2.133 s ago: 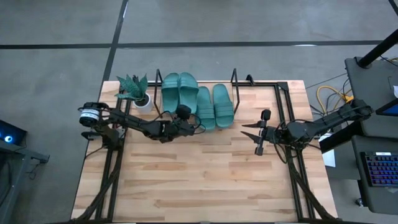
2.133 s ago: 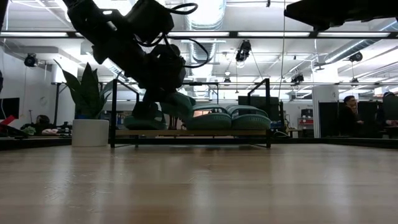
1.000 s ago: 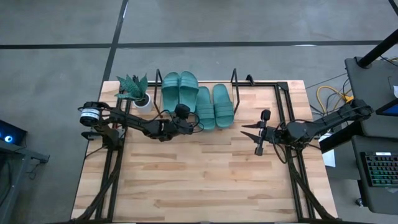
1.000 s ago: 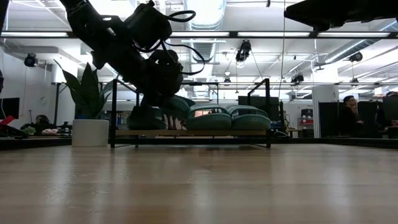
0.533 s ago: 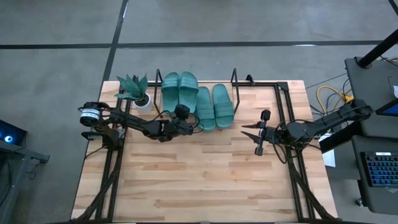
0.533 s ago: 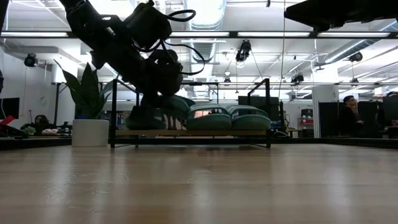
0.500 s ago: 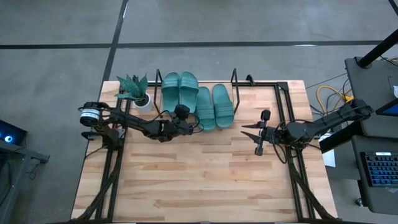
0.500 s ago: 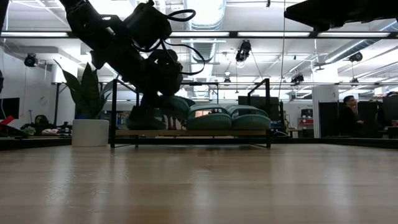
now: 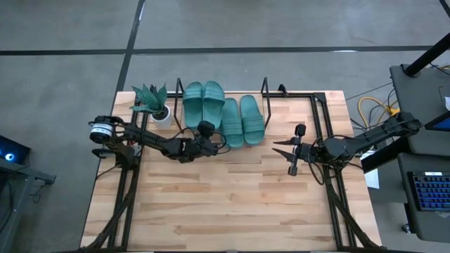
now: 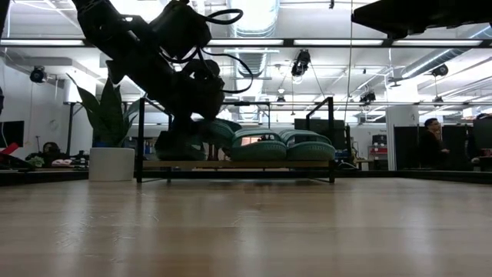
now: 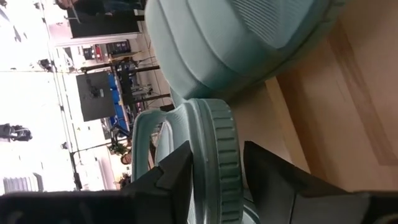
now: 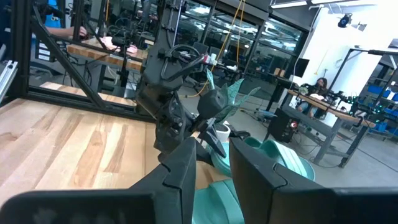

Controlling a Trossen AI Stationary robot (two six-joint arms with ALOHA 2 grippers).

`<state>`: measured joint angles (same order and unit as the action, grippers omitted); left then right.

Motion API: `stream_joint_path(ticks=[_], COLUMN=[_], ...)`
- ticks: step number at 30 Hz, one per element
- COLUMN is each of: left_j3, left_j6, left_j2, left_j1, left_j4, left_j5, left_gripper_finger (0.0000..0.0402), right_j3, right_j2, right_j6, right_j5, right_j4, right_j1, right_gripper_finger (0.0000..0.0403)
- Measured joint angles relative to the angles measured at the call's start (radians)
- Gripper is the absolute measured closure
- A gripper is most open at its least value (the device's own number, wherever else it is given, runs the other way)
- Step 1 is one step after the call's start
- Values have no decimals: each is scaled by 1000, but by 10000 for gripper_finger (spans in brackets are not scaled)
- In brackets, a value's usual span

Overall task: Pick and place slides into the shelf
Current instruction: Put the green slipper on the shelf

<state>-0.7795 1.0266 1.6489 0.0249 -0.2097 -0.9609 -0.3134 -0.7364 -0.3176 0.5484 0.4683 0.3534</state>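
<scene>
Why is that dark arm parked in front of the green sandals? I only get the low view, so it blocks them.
Observer: Its wrist camera shows the left gripper with its jaws parted on either side of one slide's ribbed edge.
Operator: How many sandals are there?
Observer: From above, four slides lie side by side on the shelf; the left pair sits farther back.
Operator: And the other arm?
Observer: The right gripper waits over the table, right of the shelf, open and empty.

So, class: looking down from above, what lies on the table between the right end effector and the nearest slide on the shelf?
Nothing: in the high view only bare tabletop separates the right end effector from the rightmost slide.
</scene>
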Motion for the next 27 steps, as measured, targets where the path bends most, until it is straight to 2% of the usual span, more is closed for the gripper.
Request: stream_joint_path(ticks=[14,20,27], left_j3=[-2,-9,-9], left_j6=[-6,-84,-106], left_j2=[0,-1,-4], left_j1=[16,23,47], left_j4=[47,150,152], left_j5=[2,11,21], left_gripper_finger=[278,278,278], right_j3=[0,0,0], right_j2=[0,0,0], right_j6=[2,2,2], right_j5=[0,-1,-1], right_j4=[0,0,0], right_j1=[0,0,0], right_gripper_finger=[317,311,312])
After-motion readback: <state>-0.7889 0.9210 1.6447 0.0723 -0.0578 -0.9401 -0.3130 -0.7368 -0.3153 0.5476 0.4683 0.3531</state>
